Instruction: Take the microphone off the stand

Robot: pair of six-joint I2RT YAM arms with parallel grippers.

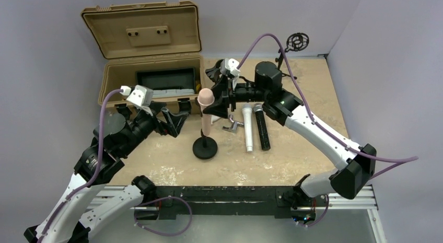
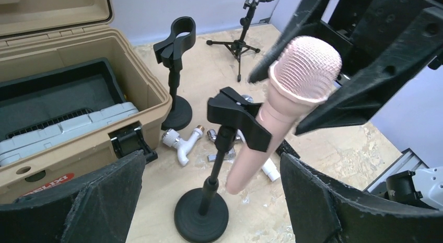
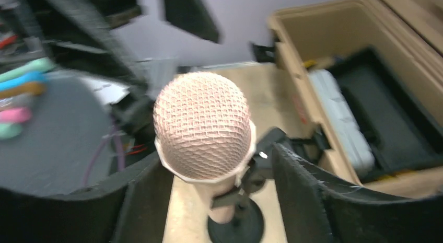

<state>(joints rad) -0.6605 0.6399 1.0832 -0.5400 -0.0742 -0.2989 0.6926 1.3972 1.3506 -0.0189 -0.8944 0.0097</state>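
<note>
A pink microphone stands tilted in the black clip of a short stand with a round black base at the table's middle. My right gripper reaches in from the right. Its jaws straddle the mesh head, open, with a gap showing on one side. The left gripper hovers just left of the stand, wide open and holding nothing. In the left wrist view the pole and base sit between and beyond its fingers. The microphone's lower end hangs free beside the pole.
An open tan case stands at the back left. White and black microphones and a metal fitting lie right of the stand. Behind it are an empty clip stand, a white pipe fitting and a small tripod.
</note>
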